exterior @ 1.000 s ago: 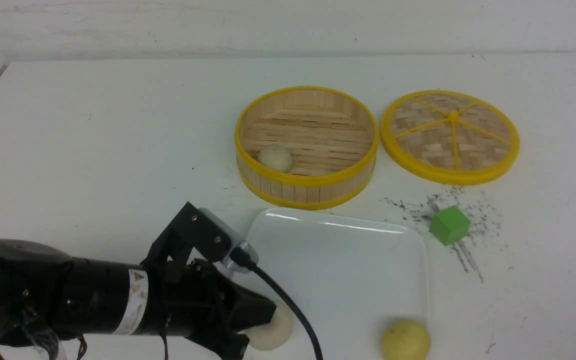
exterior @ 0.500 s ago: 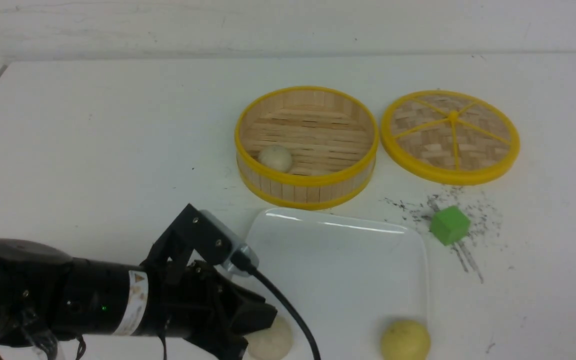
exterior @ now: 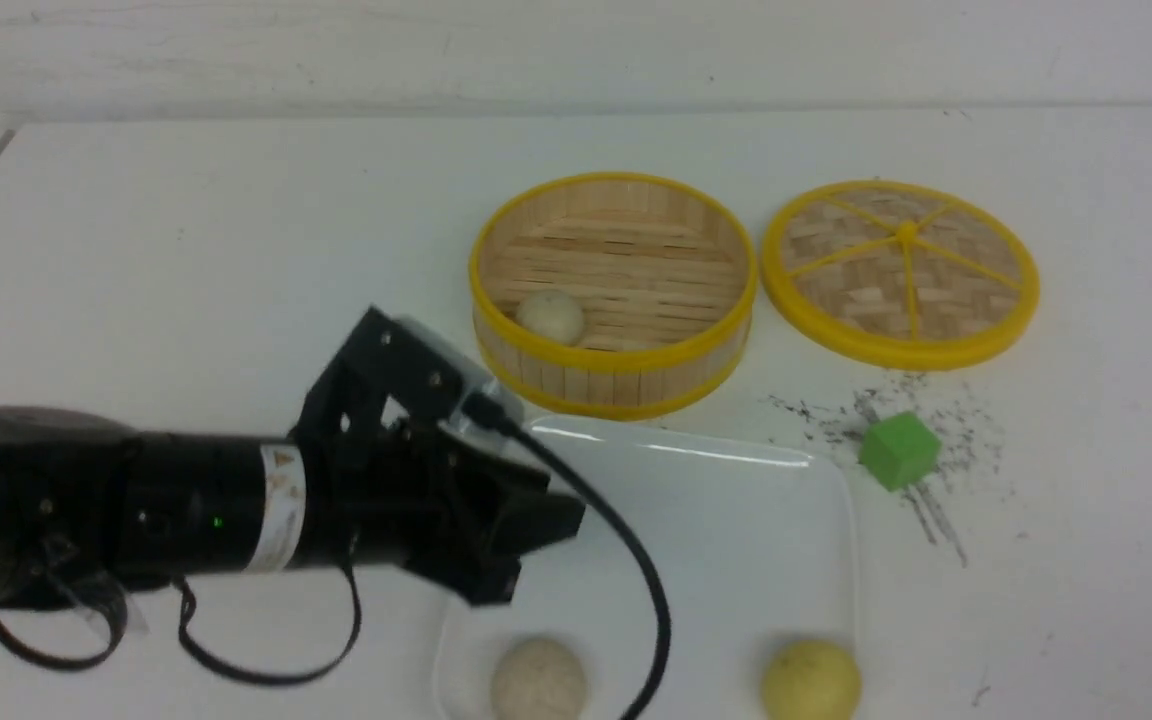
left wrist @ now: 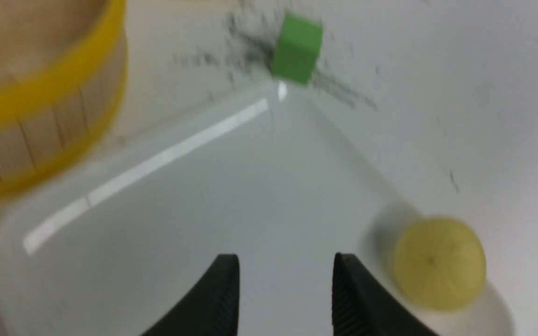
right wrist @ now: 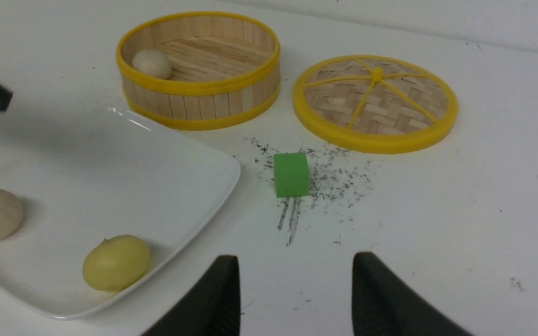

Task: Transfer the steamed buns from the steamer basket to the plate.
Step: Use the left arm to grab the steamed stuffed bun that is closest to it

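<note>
I'm seeing the left gripper (left wrist: 285, 263) hovering over the plate (exterior: 726, 520) near its 9 o'clock edge, fingers spread apart and holding nothing, with bare plate showing between them in the left wrist view. The right gripper (right wrist: 297, 261) is showing only in its own wrist view, fingers also apart and empty, hanging over the white table (exterior: 186, 250). Two of the steamed buns are sitting on the plate: the off-white bun (exterior: 539, 680) at the 7 o'clock corner and the pale yellow bun (exterior: 810, 680) at the 5 o'clock corner against the rim, well apart from each other. The third bun (exterior: 550, 315), off-white, is lying in the steamer basket (exterior: 616, 362) at about 8 o'clock on its floor, close to the wall. The plate is sitting at 6 o'clock from the basket, its far edge just beside the basket's base; I can't tell if they're touching. The woven lid (exterior: 901, 270) is lying flat at 3 o'clock from the basket. The green cube (exterior: 898, 450) is sitting among dark specks (exterior: 956, 430) at 6 o'clock from the lid, just off the plate's 1 o'clock corner.
</note>
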You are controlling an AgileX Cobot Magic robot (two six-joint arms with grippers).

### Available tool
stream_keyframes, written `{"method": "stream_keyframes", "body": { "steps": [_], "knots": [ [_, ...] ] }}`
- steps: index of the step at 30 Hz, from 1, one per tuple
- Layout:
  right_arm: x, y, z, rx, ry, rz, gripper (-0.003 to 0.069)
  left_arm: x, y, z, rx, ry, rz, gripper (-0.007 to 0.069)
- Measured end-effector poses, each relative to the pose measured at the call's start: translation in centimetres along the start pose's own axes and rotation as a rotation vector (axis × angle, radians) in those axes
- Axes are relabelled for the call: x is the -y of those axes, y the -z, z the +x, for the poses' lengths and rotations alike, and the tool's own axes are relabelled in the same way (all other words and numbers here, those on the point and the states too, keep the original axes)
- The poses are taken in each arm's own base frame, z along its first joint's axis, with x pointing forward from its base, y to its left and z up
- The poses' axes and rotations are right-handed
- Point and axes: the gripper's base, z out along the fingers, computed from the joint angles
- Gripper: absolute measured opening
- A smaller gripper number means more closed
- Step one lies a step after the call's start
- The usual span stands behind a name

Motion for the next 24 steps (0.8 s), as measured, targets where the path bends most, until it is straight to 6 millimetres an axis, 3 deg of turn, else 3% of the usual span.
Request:
{"method": "stream_keyframes", "body": {
  "steps": [1, 2, 6, 15, 21, 24],
  "knots": [
    [0.0, 0.0, 0.0, 0.0, 0.0, 0.0, 0.0344, 0.0, 0.0, -0.3, 0.007, -0.005, -0.003, 0.0306],
    [0.0, 0.0, 0.0, 0.0, 0.0, 0.0, 0.0344, -0.3, 0.4, -2.3, 0.055, -0.008, -0.034, 0.0306],
    [0.0, 0.0, 0.0, 0.001, 0.0, 0.0, 0.0344, -1.2, 1.1, -5.7, 0.121, 0.018, -0.129, 0.0306],
    [0.0, 0.0, 0.0, 0.002, 0.0, 0.0, 0.0344, -2.5, 2.4, -9.5, 0.159, -0.065, -0.313, 0.0306],
    [0.0, 0.0, 0.0, 0.003, 0.0, 0.0, 0.0344, -3.7, 3.4, -11.9, 0.265, 0.036, -0.454, 0.0306],
    [0.0, 0.0, 0.0, 0.004, 0.0, 0.0, 0.0344, -4.6, 3.0, -12.4, 0.282, 0.076, -0.478, 0.0306]
  ]
}}
